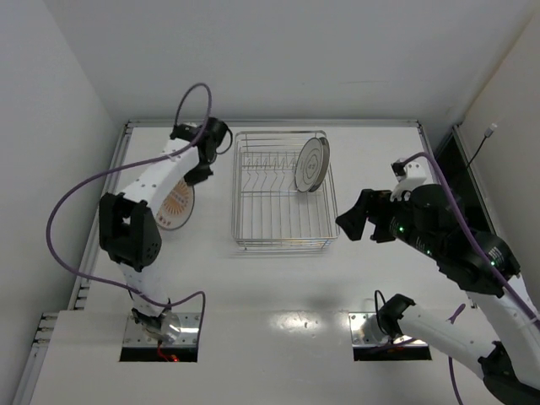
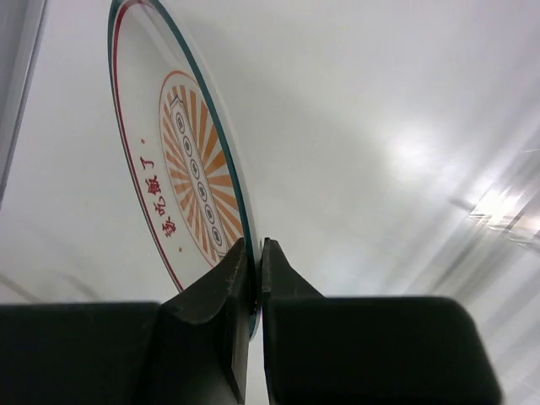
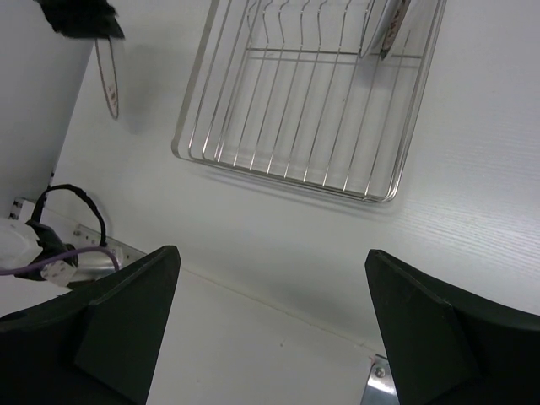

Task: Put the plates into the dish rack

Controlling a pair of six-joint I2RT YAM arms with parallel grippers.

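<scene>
I hold orange plate point(image 2: 190, 160) clenched edge-on in left gripper point(image 2: 256, 253), centre-left | right gripper point(image 3: 270, 257) wide, released, centre-right | second plate point(image 1: 312, 164) upright in rack point(image 1: 283, 245), upper centre.

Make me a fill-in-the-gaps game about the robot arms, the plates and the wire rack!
1. The left gripper is shut on the rim of the round white plate with the ____ sunburst centre.
2. The silver wire dish rack holds ____ white plate with thin dark circles, standing on its edge.
3. The right gripper is ____ and holds nothing.

Missing words: orange, one, open.
</scene>
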